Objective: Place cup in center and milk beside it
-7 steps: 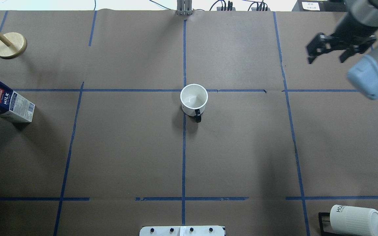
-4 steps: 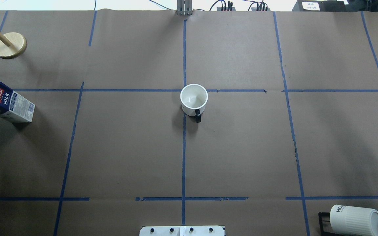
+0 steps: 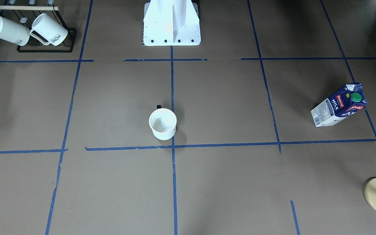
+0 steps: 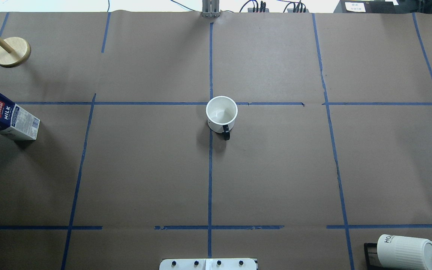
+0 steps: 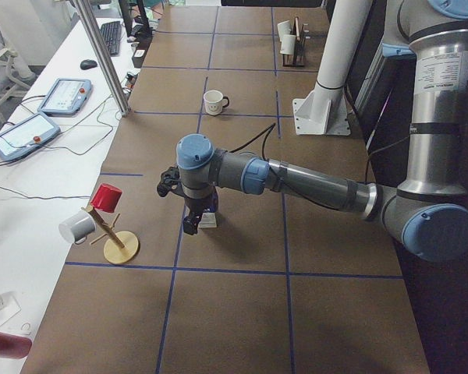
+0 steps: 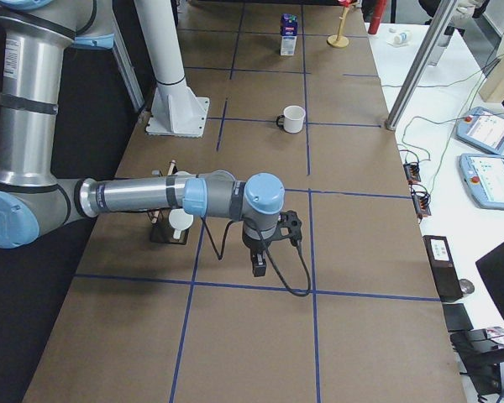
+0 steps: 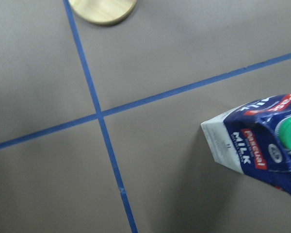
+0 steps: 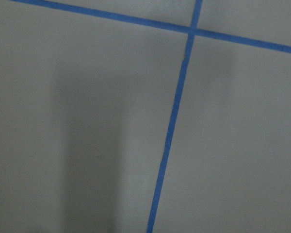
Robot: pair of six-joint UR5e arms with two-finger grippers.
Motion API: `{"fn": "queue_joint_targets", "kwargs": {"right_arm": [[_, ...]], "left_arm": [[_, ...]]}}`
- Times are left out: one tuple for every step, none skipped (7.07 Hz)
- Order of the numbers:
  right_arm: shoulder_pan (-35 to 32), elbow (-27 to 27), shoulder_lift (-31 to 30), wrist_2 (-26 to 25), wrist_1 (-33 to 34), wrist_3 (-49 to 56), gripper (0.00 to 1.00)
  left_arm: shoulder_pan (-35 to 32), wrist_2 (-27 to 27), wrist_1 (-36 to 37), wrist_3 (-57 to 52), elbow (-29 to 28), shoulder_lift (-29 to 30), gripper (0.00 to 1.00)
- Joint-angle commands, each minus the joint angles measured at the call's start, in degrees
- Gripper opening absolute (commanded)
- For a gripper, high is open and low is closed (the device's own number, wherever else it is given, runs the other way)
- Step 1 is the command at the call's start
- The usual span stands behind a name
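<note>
The white cup (image 4: 221, 114) stands upright just on the near side of the center tape crossing (image 4: 211, 103), its dark handle toward the robot; it also shows in the front view (image 3: 163, 123). The milk carton (image 4: 8, 117) stands at the table's far left, and shows in the left wrist view (image 7: 262, 145). My left gripper (image 5: 189, 224) hangs close beside the carton in the left side view; I cannot tell if it is open. My right gripper (image 6: 258, 267) hovers over bare table on the right, far from the cup; its state cannot be told.
A black rack with two ribbed HOME mugs (image 3: 28, 30) stands near the robot's right. A wooden mug tree (image 5: 109, 226) with a red and a grey cup stands at the far left; its base (image 4: 11, 51) shows overhead. The robot's white pedestal (image 3: 171, 23) is at the table's near edge.
The right arm and gripper, seen at the overhead view's upper right a second ago, have moved out of that view to the right. Cup and milk have not moved.
</note>
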State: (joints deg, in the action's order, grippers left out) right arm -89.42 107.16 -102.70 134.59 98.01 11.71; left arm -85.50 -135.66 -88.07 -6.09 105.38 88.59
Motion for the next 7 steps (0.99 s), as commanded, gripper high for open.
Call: {"fn": "queue_joint_targets", "kwargs": {"right_arm": [[-1.5,-0.1,-1.2,-0.1,-1.9,-3.3,1.0],[-1.5,-0.3,-0.8,-0.1,-1.9,-3.4,1.0],[-1.5,-0.5,-0.8,0.0,-1.9,-3.4,1.0],[-1.5,-0.5,-0.8,0.0,-1.9,-3.4,1.0],[-1.5,-0.5,-0.9,0.1,-1.9,-3.4,1.0],[-1.5,-0.5,-1.0,0.1,-1.9,-3.4,1.0],[-1.5,-0.5,-0.9,0.1,-1.9,-3.4,1.0]], "left_arm": [[0.1,0.0,-0.3,10.4,0.4,2.8,1.0],[0.9,0.1,-0.4,18.8,2.5,3.6,1.0],[4.4,0.7,-0.4,21.6,4.6,3.5,1.0],[6.8,0.7,-0.4,23.9,5.2,3.6,1.0],[10.1,0.8,-2.9,29.2,5.4,3.6,1.0],[12.8,2.8,-5.8,33.9,5.4,3.6,1.0],[15.9,5.4,-6.6,35.1,4.7,3.5,1.0]]}}
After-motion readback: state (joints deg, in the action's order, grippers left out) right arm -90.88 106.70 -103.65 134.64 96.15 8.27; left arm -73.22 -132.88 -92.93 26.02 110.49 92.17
